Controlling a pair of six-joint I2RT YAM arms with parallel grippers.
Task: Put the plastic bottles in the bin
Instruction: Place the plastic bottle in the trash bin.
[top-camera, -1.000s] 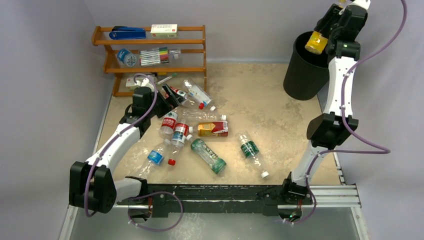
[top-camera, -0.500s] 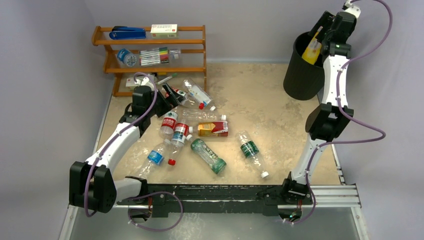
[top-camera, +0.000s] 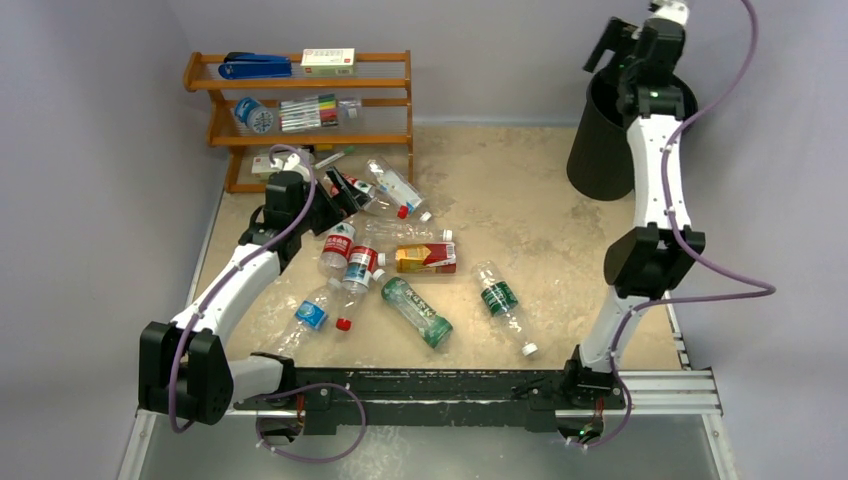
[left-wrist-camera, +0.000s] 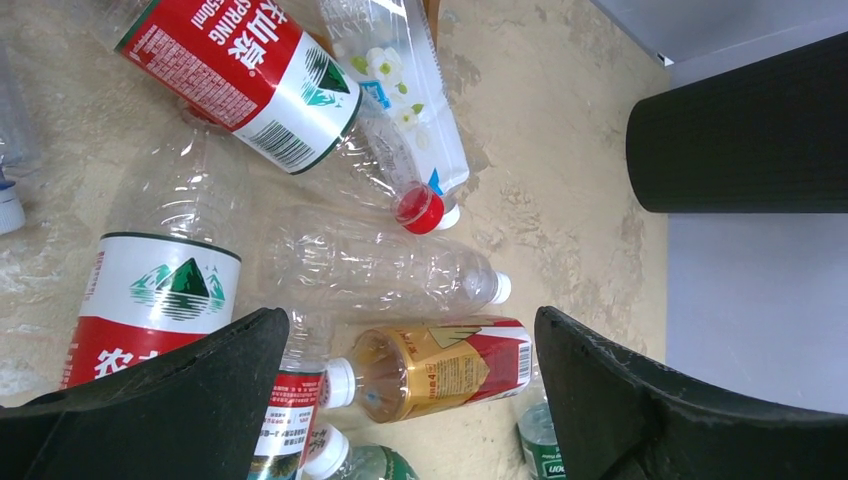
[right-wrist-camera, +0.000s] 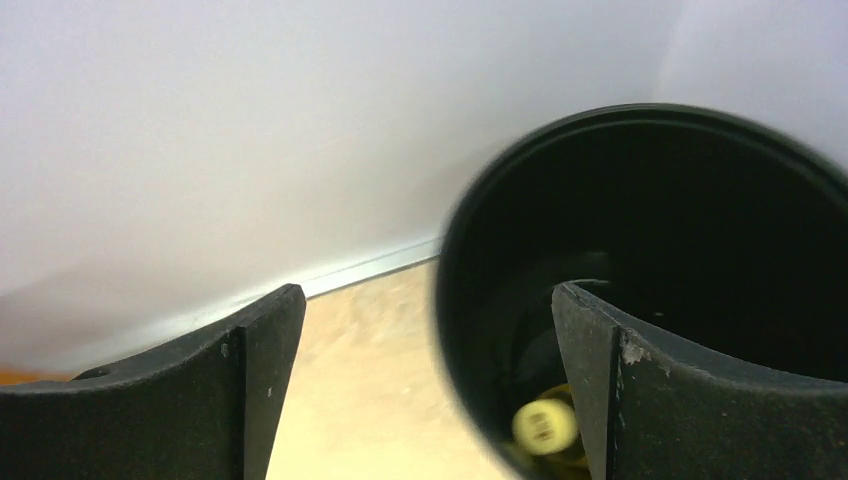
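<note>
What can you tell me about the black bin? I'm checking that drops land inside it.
The bin is a black, round, plastic-looking wastebasket with a finely ribbed side, tapering to its base. It stands upright, open-topped, at the far right corner of the table. A yellow bottle lies deep inside. The right claw hangs open above its rim; no contact shows.

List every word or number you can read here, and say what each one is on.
"SPRING", "550ml", "山泉": top red bottle, left wrist view.
"农": left red bottle, the rest hidden.
Gold bottle: print too small to read.
Things on the rack: too small to read.
Right wrist view: no text.
</note>
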